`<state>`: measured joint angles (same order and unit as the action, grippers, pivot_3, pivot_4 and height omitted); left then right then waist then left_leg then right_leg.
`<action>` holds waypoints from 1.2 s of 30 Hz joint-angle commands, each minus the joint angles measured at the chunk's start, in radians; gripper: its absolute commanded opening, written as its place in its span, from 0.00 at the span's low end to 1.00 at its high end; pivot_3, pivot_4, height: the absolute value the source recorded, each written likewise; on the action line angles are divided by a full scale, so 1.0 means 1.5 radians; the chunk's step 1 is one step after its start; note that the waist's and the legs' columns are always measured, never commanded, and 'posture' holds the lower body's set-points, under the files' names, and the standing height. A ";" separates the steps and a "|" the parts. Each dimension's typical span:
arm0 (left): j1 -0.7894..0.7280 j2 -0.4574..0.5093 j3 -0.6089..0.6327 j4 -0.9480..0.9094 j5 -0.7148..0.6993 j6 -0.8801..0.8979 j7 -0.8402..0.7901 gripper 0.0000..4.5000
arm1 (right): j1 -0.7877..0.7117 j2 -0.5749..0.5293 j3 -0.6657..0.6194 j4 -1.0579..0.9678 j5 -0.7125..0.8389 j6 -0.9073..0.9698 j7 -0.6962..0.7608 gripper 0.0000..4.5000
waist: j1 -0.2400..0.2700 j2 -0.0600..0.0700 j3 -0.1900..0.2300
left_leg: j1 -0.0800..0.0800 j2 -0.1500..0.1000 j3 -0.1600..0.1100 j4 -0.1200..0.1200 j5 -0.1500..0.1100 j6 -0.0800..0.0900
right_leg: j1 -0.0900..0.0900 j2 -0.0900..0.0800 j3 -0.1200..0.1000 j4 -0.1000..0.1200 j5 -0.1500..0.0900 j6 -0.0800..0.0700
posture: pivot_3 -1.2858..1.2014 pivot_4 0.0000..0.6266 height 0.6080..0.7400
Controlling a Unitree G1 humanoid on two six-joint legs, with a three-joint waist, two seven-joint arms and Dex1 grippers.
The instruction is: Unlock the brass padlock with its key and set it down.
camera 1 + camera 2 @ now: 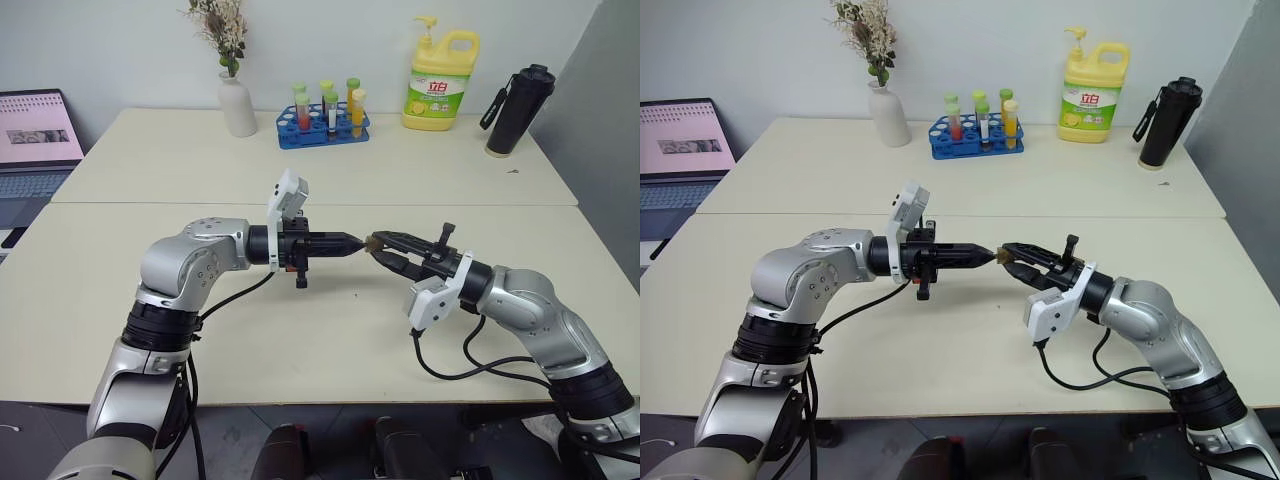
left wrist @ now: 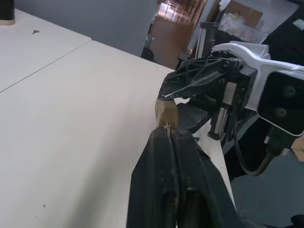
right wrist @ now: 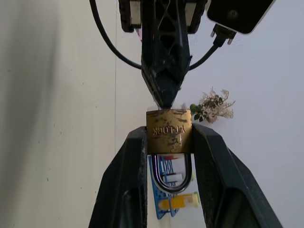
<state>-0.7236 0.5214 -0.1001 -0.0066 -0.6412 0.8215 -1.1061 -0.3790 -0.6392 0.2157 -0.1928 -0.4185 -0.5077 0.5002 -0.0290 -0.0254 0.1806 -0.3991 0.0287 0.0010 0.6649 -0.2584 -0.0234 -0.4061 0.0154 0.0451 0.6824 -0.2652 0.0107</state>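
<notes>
The brass padlock is clamped by its sides between the two fingers of my right gripper, held level above the table, and its silvery shackle points back toward the right wrist. My left gripper faces it from the left. Its fingers are shut together, and their tips meet the padlock's free end. A sliver of the key shows between those tips and the padlock body; the rest of the key is hidden.
At the table's far side stand a white vase of dried flowers, a blue rack of test tubes, a yellow detergent bottle and a black flask. A laptop sits off the left edge.
</notes>
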 commanded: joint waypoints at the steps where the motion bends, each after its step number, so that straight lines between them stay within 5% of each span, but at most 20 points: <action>1: -0.016 -0.003 0.004 -0.011 0.000 -0.012 -0.004 0.00 | -0.004 -0.004 -0.019 -0.025 0.016 -0.006 -0.001 0.21 | 0.000 0.000 0.000 | 0.000 0.000 0.000 0.000 0.000 0.000 | 0.000 0.000 0.000 0.000 0.000 0.000 | 0.52 0.24 1.00; 9: 0.003 0.009 -0.017 -0.033 0.038 -0.089 -0.039 0.00 | 0.000 0.003 -0.021 -0.028 0.036 0.006 0.002 0.21 | 0.000 0.000 0.000 | 0.000 0.000 0.000 0.000 0.000 0.000 | 0.000 0.000 0.000 0.000 0.000 0.000 | 0.52 0.24 1.00; 23: 0.015 0.001 -0.069 -0.009 0.261 -0.537 -0.061 0.00 | 0.001 0.024 -0.028 -0.033 0.111 0.052 0.019 0.21 | 0.001 0.000 0.000 | 0.000 0.000 0.001 0.000 0.000 0.000 | 0.000 0.000 0.000 0.000 0.000 -0.001 | 0.52 0.24 1.00; 29: 0.005 -0.018 -0.059 0.013 0.262 -0.553 -0.052 0.00 | 0.004 0.025 -0.029 -0.036 0.113 0.051 0.022 0.21 | 0.000 0.000 0.000 | 0.000 0.000 0.001 0.000 0.000 0.000 | 0.000 0.000 0.000 0.000 0.000 0.000 | 0.52 0.24 1.00; 34: -0.006 -0.028 -0.042 -0.006 0.186 -0.356 -0.023 0.00 | 0.004 0.026 -0.030 -0.037 0.108 0.049 0.021 0.21 | 0.000 0.000 0.000 | 0.000 0.000 0.000 0.000 0.000 0.000 | 0.000 0.000 0.000 0.000 0.000 0.000 | 0.52 0.24 1.00; 36: -0.011 -0.026 -0.037 -0.009 0.169 -0.302 -0.018 0.13 | 0.004 0.026 -0.030 -0.038 0.106 0.047 0.021 0.21 | 0.000 0.000 0.000 | 0.000 0.000 0.000 0.000 0.000 0.000 | 0.000 0.000 -0.001 0.000 0.000 0.000 | 0.52 0.24 1.00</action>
<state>-0.7176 0.4859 -0.1633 0.0111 -0.3573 0.3068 -1.1443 -0.3623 -0.6092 0.1874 -0.1996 -0.2751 -0.4148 0.5421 -0.0288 -0.0254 0.1806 -0.3995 0.0286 0.0011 0.6650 -0.2585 -0.0231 -0.4060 0.0157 0.0442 0.6823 -0.2656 0.0116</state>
